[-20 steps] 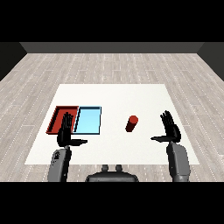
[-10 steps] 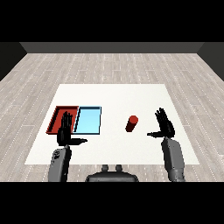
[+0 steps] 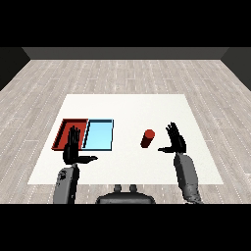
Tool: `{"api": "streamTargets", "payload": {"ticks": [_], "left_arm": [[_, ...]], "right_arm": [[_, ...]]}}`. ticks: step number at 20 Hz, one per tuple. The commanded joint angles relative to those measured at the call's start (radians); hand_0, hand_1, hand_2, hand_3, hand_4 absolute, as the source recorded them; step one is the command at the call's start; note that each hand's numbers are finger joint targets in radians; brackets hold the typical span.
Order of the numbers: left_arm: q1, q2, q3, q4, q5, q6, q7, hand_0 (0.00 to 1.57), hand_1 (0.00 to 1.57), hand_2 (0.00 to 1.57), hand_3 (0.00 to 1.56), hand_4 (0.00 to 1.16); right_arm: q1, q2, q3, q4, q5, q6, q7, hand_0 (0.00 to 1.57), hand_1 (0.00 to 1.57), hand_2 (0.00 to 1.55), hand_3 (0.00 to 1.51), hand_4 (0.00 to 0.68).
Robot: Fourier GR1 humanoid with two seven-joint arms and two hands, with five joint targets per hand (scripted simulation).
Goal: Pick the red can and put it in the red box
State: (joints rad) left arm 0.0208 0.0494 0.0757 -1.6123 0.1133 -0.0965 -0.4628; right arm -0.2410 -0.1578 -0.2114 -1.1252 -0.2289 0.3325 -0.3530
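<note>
- Looking down the table, I see the red can (image 3: 147,138) standing upright on the white table (image 3: 127,108), right of the blue tray (image 3: 98,135).
- My right hand (image 3: 175,141) is just beside it, fingers spread, holding nothing; the can lies to its left.
- My left hand (image 3: 74,149), also spread, hangs by the red tray (image 3: 66,133), well apart from the can.

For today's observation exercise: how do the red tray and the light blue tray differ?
The flat red tray lies farther left than the flat light blue tray. The robot's left hand overlaps the red tray's near edge in this view; the blue tray shows unobstructed. Both look alike in shape and hold nothing.
</note>
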Motion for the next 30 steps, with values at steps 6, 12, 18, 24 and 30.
{"api": "streamTargets", "payload": {"ticks": [6,12,18,24,30], "left_arm": [[-0.015,0.024,0.024,0.028,0.014,-0.030,-0.019,0.00,0.00,0.00,0.00,0.00],[0.029,-0.018,-0.023,0.028,-0.015,-0.013,-0.063,0.00,0.00,0.00,0.00,0.00],[-0.027,-0.036,-0.032,0.048,-0.028,0.021,-0.039,0.00,0.00,0.00,0.00,0.00],[0.057,-0.036,-0.055,-0.074,-0.016,0.004,-0.002,0.00,0.00,0.00,0.00,0.00],[-0.001,-0.033,-0.042,0.050,-0.030,0.000,-0.072,0.00,0.00,0.00,0.00,0.00]], "right_arm": [[0.047,0.058,0.056,0.019,0.010,-0.012,-0.040,0.00,0.00,0.00,0.00,0.000],[-0.022,0.071,0.059,-0.010,-0.037,-0.051,0.064,0.00,0.00,0.00,0.00,0.000],[-0.093,0.123,0.083,0.119,-0.010,-0.091,0.001,0.00,0.00,0.00,0.00,0.000],[-0.167,0.100,0.075,0.244,-0.003,-0.066,-0.041,0.00,0.00,0.00,0.00,0.000],[-0.144,0.090,0.067,0.247,-0.016,-0.083,-0.051,0.00,0.00,0.00,0.00,0.000]]}}
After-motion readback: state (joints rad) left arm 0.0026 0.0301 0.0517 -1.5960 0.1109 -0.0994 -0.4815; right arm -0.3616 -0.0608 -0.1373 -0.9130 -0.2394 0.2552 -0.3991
